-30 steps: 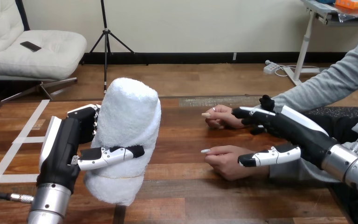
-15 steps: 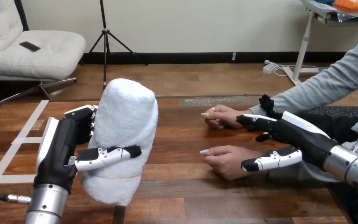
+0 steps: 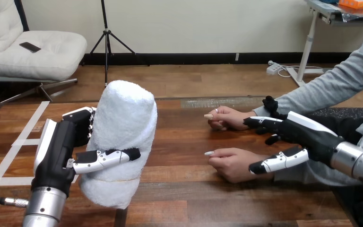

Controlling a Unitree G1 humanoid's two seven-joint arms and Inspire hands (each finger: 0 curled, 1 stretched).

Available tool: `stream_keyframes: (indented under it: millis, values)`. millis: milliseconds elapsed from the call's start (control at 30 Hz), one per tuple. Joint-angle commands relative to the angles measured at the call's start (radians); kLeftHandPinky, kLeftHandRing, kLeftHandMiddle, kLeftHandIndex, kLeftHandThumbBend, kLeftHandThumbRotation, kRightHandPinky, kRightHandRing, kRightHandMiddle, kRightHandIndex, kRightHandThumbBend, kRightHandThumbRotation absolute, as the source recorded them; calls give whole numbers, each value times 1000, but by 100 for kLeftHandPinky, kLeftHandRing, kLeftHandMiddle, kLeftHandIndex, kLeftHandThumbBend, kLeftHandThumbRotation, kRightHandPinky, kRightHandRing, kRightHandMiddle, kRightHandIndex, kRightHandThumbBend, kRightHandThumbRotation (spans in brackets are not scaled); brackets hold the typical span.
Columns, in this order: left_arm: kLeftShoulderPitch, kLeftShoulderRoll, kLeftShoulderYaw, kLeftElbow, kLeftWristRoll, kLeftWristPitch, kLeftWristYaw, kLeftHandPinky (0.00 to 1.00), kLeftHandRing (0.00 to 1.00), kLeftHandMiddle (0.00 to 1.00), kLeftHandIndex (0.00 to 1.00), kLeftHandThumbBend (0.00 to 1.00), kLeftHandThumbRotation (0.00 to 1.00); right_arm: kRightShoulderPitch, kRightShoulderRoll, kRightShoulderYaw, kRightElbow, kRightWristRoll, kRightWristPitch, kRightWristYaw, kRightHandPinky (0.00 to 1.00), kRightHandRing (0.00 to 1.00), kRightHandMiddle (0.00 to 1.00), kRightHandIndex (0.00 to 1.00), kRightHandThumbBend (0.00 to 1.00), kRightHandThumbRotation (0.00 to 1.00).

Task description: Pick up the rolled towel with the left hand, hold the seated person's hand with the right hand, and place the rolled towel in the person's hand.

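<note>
Gripping the towel (image 3: 123,127) in the left hand (image 3: 56,151) at the view's left: thumb curled across the roll's front, low down, fingers wrapped round its back, palm against its left side. Held nearly upright, top tipped a little toward the view's right, lower end near the table (image 3: 184,142); resting on the wood or just clear of it, cannot tell. Well apart from both of the person's hands, with bare wood between. Over at the right, reaching in with the right hand (image 3: 302,137), spread wide: fingers straight and pointing toward the view's left, thumb stretched out below them, clasping and pinching nothing. Under that thumb, the wrist of the person's nearer hand (image 3: 229,163), lying palm down on the table with fingers loosely bent. Thumb tip just over that wrist; touching or not, cannot tell. Fingertips close by the wrist of the person's farther hand (image 3: 227,118), likewise resting on the table, loosely curled, just beyond the nearer one.
</note>
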State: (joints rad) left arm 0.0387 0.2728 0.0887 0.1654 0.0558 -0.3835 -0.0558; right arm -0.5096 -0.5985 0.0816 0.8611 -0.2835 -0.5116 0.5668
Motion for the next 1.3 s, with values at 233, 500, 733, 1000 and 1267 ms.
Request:
stream_keyframes:
  millis: [233, 500, 733, 1000, 1267]
  values:
    - [-50, 6, 26, -37, -18, -27, -5, 28, 33, 38, 41, 58, 0, -110, -19, 30, 54, -34, 0, -43, 84, 94, 96, 94, 100, 37]
    - [-41, 11, 29, -45, -15, -17, -9, 29, 33, 38, 41, 57, 0, -121, -22, 64, 79, -82, 5, -86, 83, 92, 94, 93, 100, 35]
    - [-38, 18, 28, -39, 13, -25, 1, 29, 34, 38, 41, 58, 0, -138, -23, 98, 103, -135, 15, -127, 81, 90, 93, 92, 100, 31]
    - [-28, 12, 30, -53, 28, -7, 6, 29, 34, 38, 41, 59, 0, -162, -24, 124, 123, -166, 36, -130, 80, 89, 93, 91, 100, 27]
    - [-22, 11, 31, -55, 38, -10, 9, 29, 33, 38, 41, 60, 0, -188, -29, 148, 149, -187, 28, -122, 78, 88, 93, 90, 100, 32]
